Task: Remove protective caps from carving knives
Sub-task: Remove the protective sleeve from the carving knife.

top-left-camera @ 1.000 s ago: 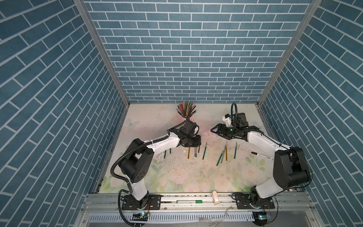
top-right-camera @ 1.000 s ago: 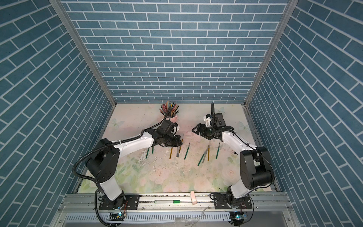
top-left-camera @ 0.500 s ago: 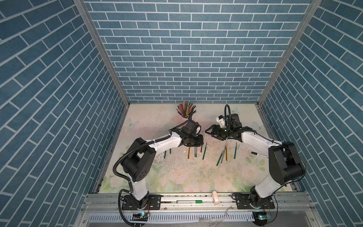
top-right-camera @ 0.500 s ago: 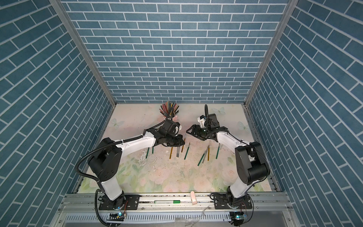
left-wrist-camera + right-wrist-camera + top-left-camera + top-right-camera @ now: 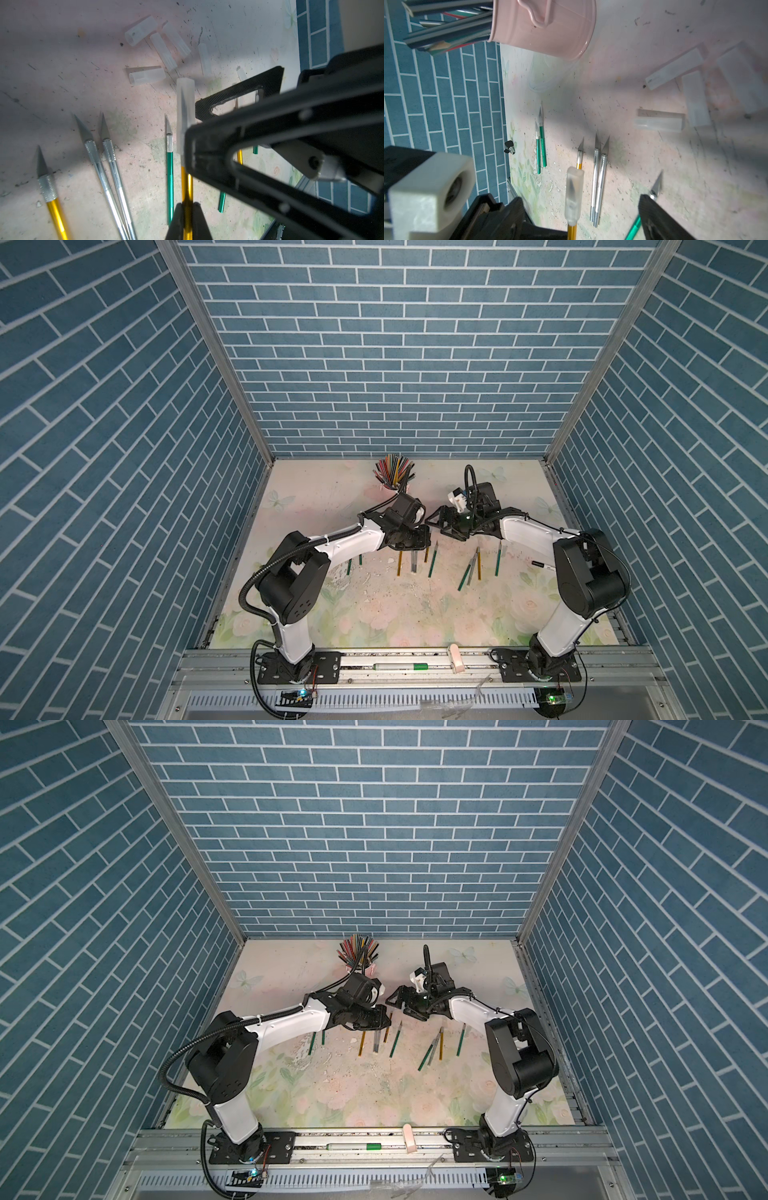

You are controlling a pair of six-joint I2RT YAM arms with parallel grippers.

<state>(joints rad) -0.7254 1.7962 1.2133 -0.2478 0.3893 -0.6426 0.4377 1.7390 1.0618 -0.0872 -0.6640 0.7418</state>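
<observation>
The left gripper is clenched on the handle of a gold-handled carving knife, held above the middle of the worktop. Its protective cap is still seated, and the blade shows dimly through the sleeve. The right gripper stands released, one jaw on either side of that cap and neither touching it, as far as the right wrist view shows.

Over the last second the right arm has swung in from the right until its jaws bracket the cap, while the left gripper has barely shifted. I judge the pull-off is set up but not begun: the jaws must close on the sleeve and draw it straight off along the handle.

Just beyond, toward the far edge, loose caps lie scattered. Bare knives lie in a rough row across the middle.

The worktop is a scuffed, flaking floral print. A pink cup of pencils stands near its far edge and a white marker lies near its right edge. Blue brick-patterned walls enclose three sides.
</observation>
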